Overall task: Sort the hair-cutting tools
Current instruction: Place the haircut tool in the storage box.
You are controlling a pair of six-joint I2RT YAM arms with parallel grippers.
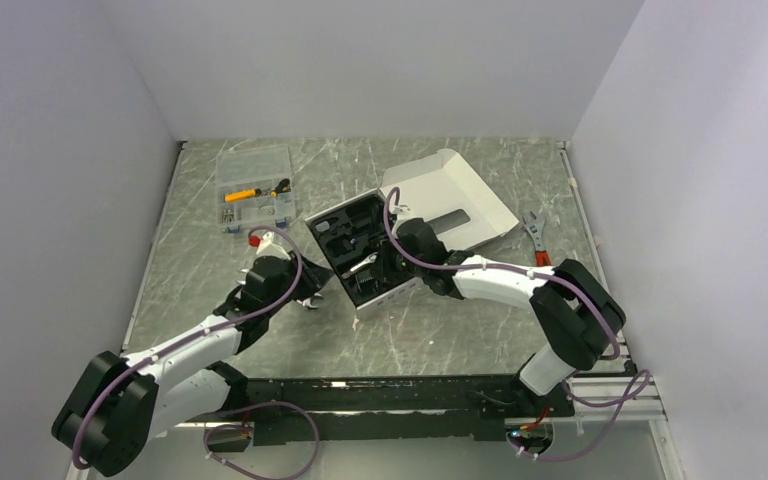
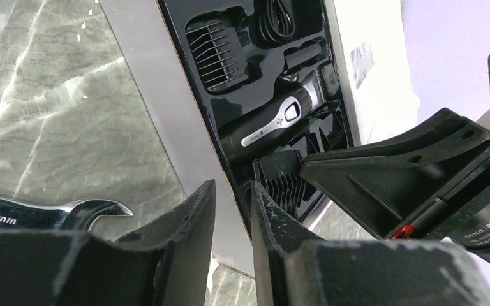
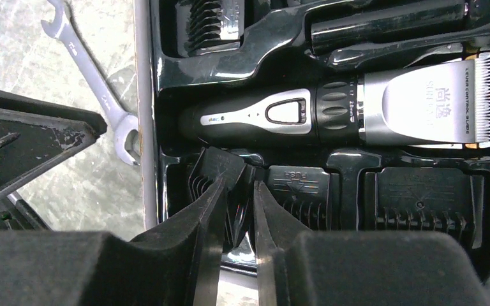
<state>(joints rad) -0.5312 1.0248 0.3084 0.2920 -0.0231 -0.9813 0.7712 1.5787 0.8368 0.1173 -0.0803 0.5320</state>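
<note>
Comb attachment [image 3: 217, 164]: tilted in the case [image 3: 145, 76] end slot, beside the hair clipper [image 3: 332, 115]. My right tool [image 3: 238, 185] is over it, not yet gripping, nearly closed; left tool [image 2: 233, 188] hovers beside the case rim. Advise straight lift.

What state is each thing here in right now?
White box lid: open, folded back.
Black-and-silver electric hair clipper: seated in black moulded tray.
Small black plastic comb attachment: not yet gripped by right gripper.
Silver open-end wrench: lying flat, ungripped.
Left gripper: narrowed, not gripping.
</note>
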